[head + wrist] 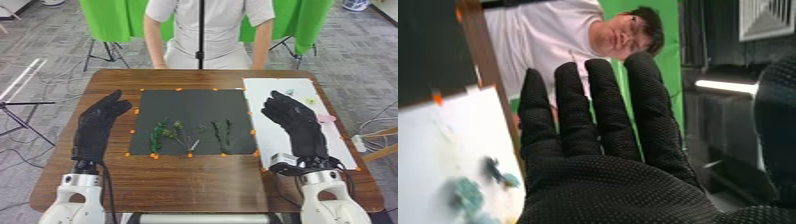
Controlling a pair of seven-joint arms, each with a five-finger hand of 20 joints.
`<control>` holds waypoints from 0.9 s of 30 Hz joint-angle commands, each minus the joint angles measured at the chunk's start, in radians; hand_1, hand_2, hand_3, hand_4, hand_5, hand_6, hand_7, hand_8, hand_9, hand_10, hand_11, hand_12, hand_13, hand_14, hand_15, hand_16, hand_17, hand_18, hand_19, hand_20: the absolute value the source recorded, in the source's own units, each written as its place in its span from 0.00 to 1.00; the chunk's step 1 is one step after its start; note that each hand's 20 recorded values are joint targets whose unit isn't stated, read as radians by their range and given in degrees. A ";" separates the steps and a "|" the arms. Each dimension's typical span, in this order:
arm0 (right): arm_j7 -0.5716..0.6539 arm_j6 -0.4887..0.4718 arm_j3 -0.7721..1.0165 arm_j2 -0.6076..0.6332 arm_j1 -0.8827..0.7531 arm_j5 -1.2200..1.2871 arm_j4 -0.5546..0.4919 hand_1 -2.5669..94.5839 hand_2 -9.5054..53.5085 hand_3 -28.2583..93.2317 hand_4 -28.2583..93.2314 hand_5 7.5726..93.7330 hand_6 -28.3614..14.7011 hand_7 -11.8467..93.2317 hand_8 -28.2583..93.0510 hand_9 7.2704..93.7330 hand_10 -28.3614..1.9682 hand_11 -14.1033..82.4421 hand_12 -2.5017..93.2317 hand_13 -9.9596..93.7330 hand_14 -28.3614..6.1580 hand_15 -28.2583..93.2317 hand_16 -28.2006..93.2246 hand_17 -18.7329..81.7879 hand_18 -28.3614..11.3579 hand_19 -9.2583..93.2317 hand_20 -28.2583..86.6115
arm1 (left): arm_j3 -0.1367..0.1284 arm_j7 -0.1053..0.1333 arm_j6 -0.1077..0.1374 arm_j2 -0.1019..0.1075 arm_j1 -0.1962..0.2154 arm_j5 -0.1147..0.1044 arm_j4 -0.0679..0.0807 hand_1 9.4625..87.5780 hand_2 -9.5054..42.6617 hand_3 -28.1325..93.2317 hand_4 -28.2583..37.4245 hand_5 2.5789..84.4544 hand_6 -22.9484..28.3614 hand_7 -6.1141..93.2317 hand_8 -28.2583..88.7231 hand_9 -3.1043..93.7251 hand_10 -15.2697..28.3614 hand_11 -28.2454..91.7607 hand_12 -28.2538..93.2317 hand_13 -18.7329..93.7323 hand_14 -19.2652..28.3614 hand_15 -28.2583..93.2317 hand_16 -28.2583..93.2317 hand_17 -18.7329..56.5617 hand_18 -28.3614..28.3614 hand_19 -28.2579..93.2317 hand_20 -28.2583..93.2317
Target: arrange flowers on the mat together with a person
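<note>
Left hand (102, 114) and right hand (291, 114) open, holding nothing; between them, green stems (157, 138) on dark mat (188, 104).

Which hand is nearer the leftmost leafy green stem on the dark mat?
Left. The left hand is just left of the mat, close to that stem; the right hand is over the white sheet, beyond the mat's right edge.

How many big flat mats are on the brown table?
2: the dark grey rectangular mat in the middle, with green stems on it, and the white mat on the right, partly hidden by the robot's black-gloved right hand.
</note>
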 commanded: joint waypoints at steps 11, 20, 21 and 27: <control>0.439 0.122 -0.048 0.218 0.150 -1.179 -0.055 0.34 0.00 0.82 0.08 0.56 0.63 0.25 0.17 0.61 0.44 0.30 0.23 0.69 0.44 0.48 0.45 0.44 0.25 0.64 0.65 | -0.013 -0.011 0.001 -0.004 0.029 0.002 -0.012 0.18 0.06 0.79 0.13 0.56 0.53 0.18 0.20 0.52 0.66 0.38 0.37 0.48 0.80 0.39 0.27 0.28 0.75 0.29 0.37; 0.562 -0.095 -0.113 0.317 0.262 -1.314 0.004 0.38 0.00 0.81 0.07 0.58 0.64 0.23 0.17 0.66 0.44 0.31 0.24 0.75 0.48 0.56 0.47 0.47 0.20 0.74 0.68 | -0.020 -0.012 0.004 -0.004 0.041 0.004 -0.020 0.18 0.06 0.79 0.13 0.56 0.53 0.17 0.20 0.52 0.66 0.38 0.37 0.48 0.80 0.39 0.27 0.28 0.75 0.29 0.37; 0.567 -0.096 -0.122 0.327 0.270 -1.315 0.014 0.38 0.00 0.81 0.07 0.58 0.64 0.23 0.17 0.66 0.44 0.31 0.24 0.75 0.48 0.57 0.47 0.48 0.20 0.74 0.68 | -0.021 -0.012 0.006 -0.003 0.043 0.003 -0.021 0.18 0.06 0.79 0.13 0.56 0.53 0.17 0.20 0.52 0.66 0.38 0.37 0.48 0.80 0.39 0.27 0.28 0.75 0.29 0.37; 0.575 -0.152 -0.166 0.350 0.330 -1.331 0.090 0.38 0.00 0.81 0.06 0.58 0.64 0.23 0.17 0.66 0.43 0.30 0.24 0.76 0.47 0.59 0.47 0.48 0.18 0.75 0.68 | -0.021 -0.013 0.008 0.000 0.046 0.003 -0.023 0.18 0.06 0.79 0.14 0.56 0.53 0.17 0.20 0.52 0.66 0.38 0.37 0.48 0.80 0.39 0.27 0.28 0.75 0.29 0.37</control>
